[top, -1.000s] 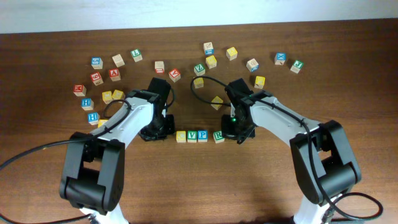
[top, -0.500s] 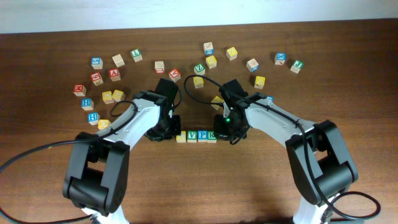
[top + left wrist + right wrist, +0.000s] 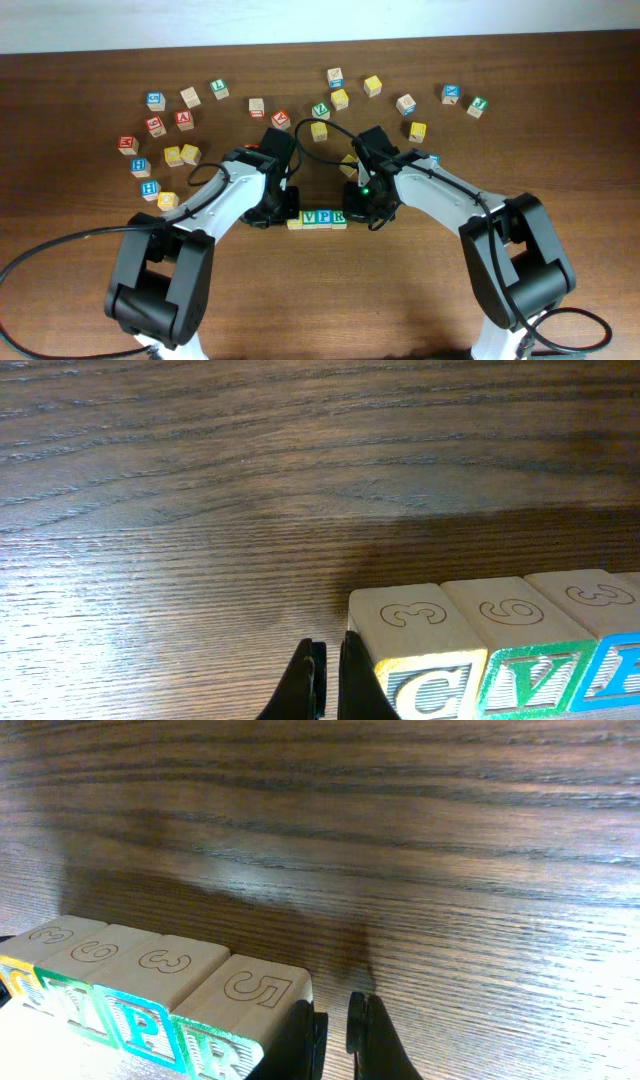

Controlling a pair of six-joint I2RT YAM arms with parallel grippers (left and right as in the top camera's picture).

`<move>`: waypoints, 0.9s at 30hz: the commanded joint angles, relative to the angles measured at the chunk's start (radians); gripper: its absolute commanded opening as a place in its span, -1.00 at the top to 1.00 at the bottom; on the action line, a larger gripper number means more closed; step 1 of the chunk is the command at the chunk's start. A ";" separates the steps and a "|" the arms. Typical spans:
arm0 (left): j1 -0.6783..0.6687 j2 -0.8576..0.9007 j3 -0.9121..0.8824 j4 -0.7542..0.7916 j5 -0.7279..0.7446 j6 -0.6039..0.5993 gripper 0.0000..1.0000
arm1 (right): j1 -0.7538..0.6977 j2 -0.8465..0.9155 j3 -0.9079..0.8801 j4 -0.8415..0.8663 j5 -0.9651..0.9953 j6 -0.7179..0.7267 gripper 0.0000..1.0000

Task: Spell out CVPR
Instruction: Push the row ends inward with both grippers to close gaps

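Four letter blocks stand in a tight row at the table's middle: C [image 3: 293, 221], V [image 3: 309, 218], P [image 3: 324, 218], R [image 3: 339, 217]. My left gripper [image 3: 277, 212] is shut and empty, its tip against the left side of the C block [image 3: 410, 622]; the fingers [image 3: 326, 680] show beside it in the left wrist view. My right gripper [image 3: 362, 212] is shut and empty, its fingers [image 3: 335, 1025] against the right side of the R block [image 3: 250, 1000]. The right wrist view also shows the P block [image 3: 160, 970].
Several loose letter blocks lie scattered along the back: a cluster at the left [image 3: 150, 187], some at back centre [image 3: 320, 110] and some at the right [image 3: 451, 94]. A yellow block [image 3: 349, 160] lies under the right arm.
The right gripper pushed the R block left against the P. The left gripper moved right up to the C block. The row is now closed up.
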 commanded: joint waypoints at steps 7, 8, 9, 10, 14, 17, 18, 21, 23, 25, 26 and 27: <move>-0.006 0.017 0.000 -0.027 0.015 -0.013 1.00 | 0.006 0.014 -0.005 0.021 -0.020 0.005 0.92; -0.005 0.016 0.000 -0.027 0.010 -0.013 1.00 | 0.006 0.014 -0.005 0.021 -0.019 0.005 0.92; -0.003 0.016 0.000 -0.027 0.005 -0.013 1.00 | 0.006 0.014 -0.005 0.014 -0.012 0.005 0.92; 0.001 0.016 0.001 -0.030 -0.001 -0.013 1.00 | 0.006 0.014 -0.005 0.005 -0.008 0.005 0.92; 0.005 0.016 0.001 -0.031 0.000 -0.013 1.00 | 0.006 0.014 -0.005 -0.012 -0.012 0.005 0.92; 0.006 0.016 0.001 -0.021 0.012 -0.013 1.00 | 0.006 0.014 -0.005 -0.012 -0.021 0.006 0.92; 0.006 0.016 0.001 -0.011 0.034 -0.013 1.00 | 0.006 0.014 -0.005 -0.012 -0.025 0.006 0.92; 0.006 0.016 0.001 -0.012 0.016 -0.002 1.00 | 0.005 0.014 -0.005 -0.018 -0.015 0.006 0.92; 0.020 0.016 0.001 -0.024 -0.016 -0.002 0.89 | 0.004 0.014 -0.005 -0.022 0.006 0.006 0.92; 0.046 0.016 0.001 -0.035 -0.016 -0.002 0.70 | 0.003 0.014 -0.005 -0.026 0.019 0.006 0.91; 0.051 0.016 0.001 -0.039 -0.017 -0.002 0.61 | 0.003 0.013 -0.005 -0.030 0.035 0.006 0.90; 0.055 0.016 0.001 -0.039 -0.032 -0.002 0.58 | 0.003 0.013 -0.003 -0.032 0.048 0.005 0.89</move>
